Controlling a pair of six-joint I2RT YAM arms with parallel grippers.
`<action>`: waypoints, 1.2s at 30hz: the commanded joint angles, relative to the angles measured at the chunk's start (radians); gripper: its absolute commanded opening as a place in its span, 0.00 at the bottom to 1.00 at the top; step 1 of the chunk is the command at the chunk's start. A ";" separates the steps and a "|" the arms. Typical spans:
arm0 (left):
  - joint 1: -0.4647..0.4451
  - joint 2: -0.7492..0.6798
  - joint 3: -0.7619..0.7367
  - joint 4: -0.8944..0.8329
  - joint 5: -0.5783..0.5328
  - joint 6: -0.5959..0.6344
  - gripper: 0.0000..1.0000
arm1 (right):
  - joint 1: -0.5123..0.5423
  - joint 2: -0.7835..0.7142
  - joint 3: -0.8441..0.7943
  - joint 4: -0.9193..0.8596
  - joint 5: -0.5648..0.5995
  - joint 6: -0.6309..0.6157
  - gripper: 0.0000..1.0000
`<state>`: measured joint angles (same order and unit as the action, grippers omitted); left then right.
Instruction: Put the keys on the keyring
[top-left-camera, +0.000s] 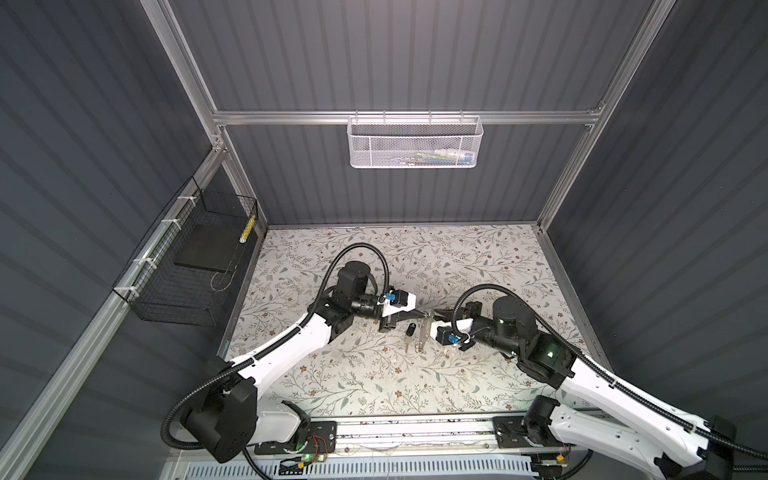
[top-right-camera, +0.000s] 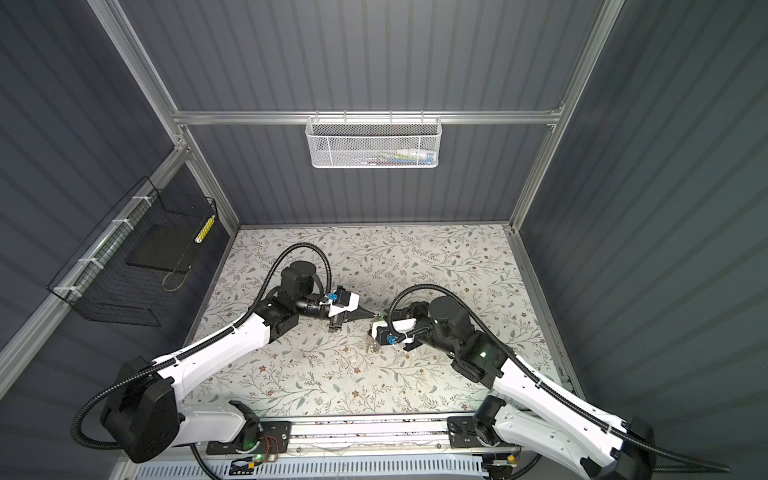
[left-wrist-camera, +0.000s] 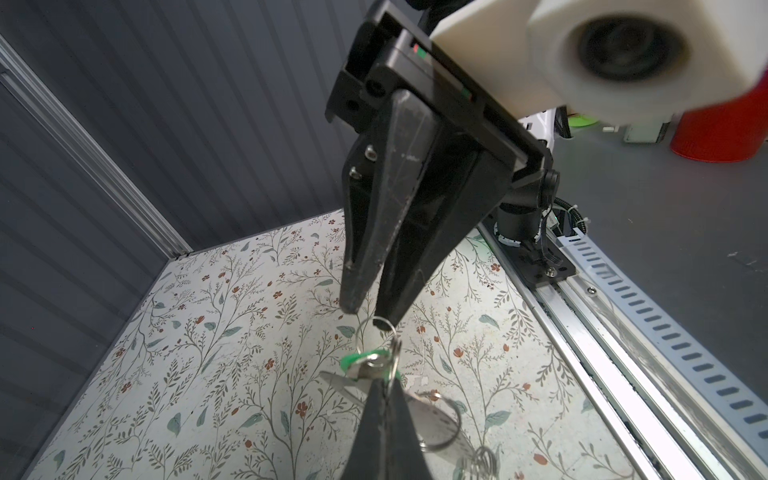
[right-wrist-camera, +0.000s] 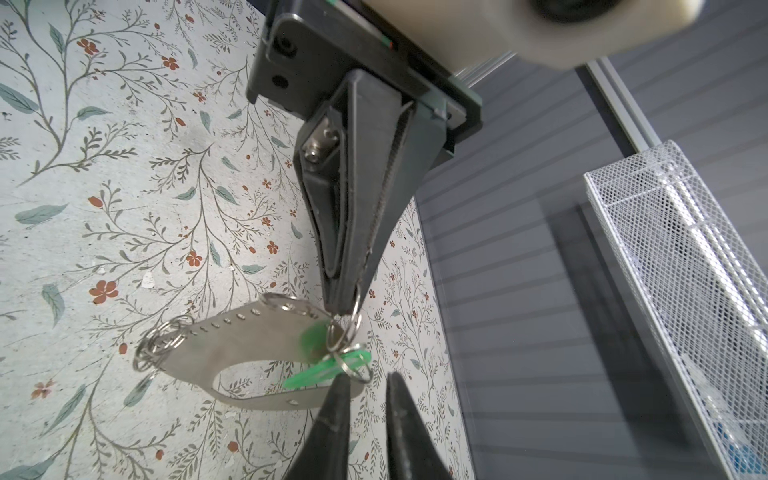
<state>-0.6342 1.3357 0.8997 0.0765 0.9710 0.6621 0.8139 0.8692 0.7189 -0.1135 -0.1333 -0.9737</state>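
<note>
Left tool partly hides keyring, green tag.

The keyring plate is smooth, dull grey brushed metal, and the rings on its edge are bright polished wire. The green tag is glossy plastic. The small ring pinched by the left claw is shiny metal. That claw and the right claw are matt black plastic, the right one scratched. The surface is a matt floral print.
</note>
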 joint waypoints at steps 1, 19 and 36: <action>0.005 0.010 0.041 -0.010 0.033 0.017 0.00 | -0.002 0.015 0.030 -0.037 -0.029 -0.013 0.18; 0.012 0.007 0.007 0.142 0.043 -0.128 0.00 | 0.007 0.028 0.003 -0.029 0.006 -0.036 0.00; 0.014 0.039 -0.064 0.364 0.042 -0.309 0.00 | 0.033 0.067 -0.009 0.018 0.050 -0.069 0.00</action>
<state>-0.6247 1.3632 0.8547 0.3027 0.9997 0.4343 0.8318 0.9161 0.7231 -0.1127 -0.0803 -1.0443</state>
